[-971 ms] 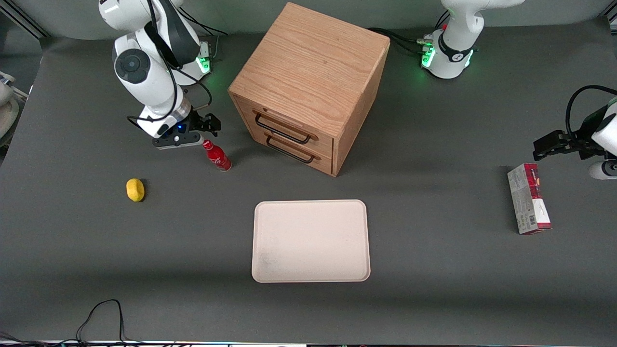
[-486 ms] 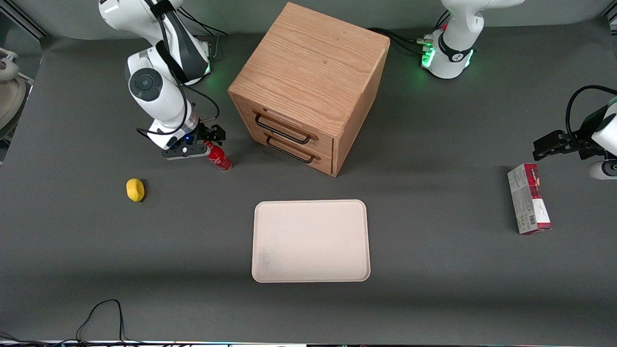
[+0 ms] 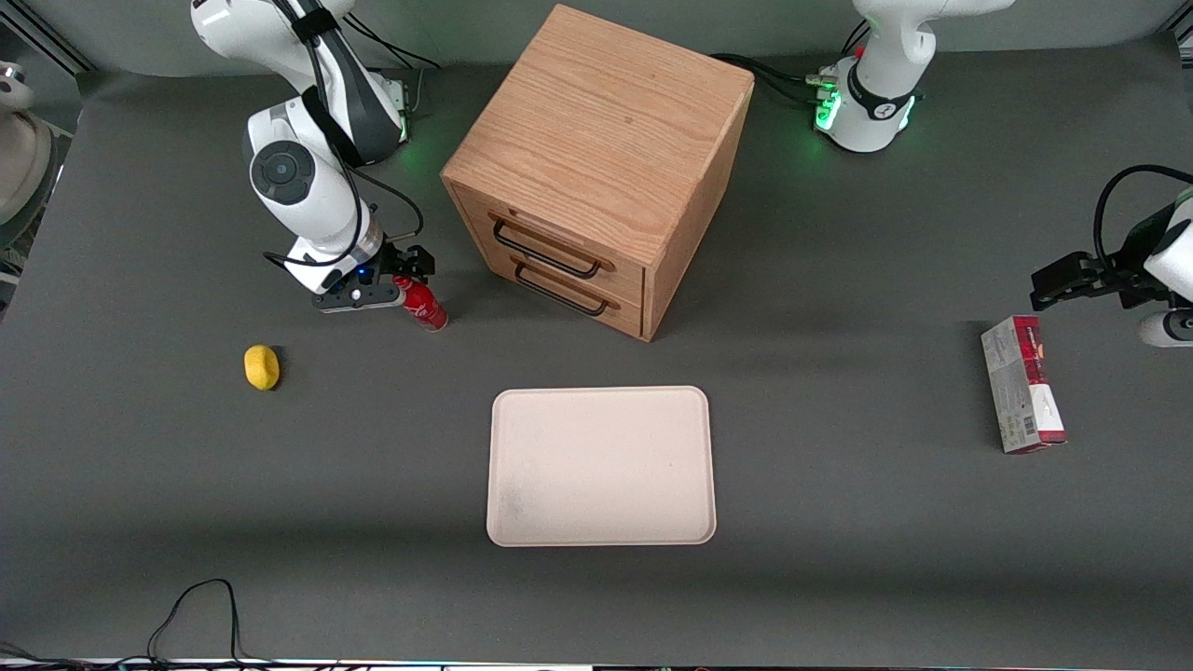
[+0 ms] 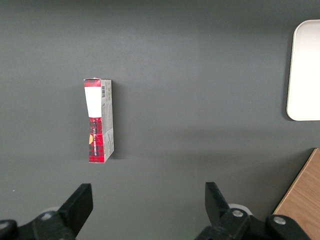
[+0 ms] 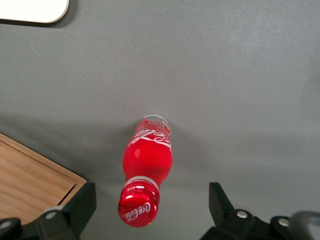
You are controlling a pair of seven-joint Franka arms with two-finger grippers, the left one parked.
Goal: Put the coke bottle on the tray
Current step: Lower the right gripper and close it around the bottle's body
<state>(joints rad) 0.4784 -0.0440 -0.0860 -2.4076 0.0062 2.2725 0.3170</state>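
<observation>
The coke bottle [image 3: 424, 305] [image 5: 146, 165] stands upright on the grey table [image 3: 186, 466], beside the wooden drawer cabinet [image 3: 596, 168] toward the working arm's end. The gripper [image 3: 403, 277] [image 5: 150, 210] hangs just above the bottle's red cap, its fingers [image 5: 75, 207] spread wide apart on either side of the cap and not touching it. The tray [image 3: 601, 466] lies bare, nearer the front camera than the cabinet and well apart from the bottle. A yellow lemon [image 3: 262, 366] sits farther from the cabinet than the bottle.
</observation>
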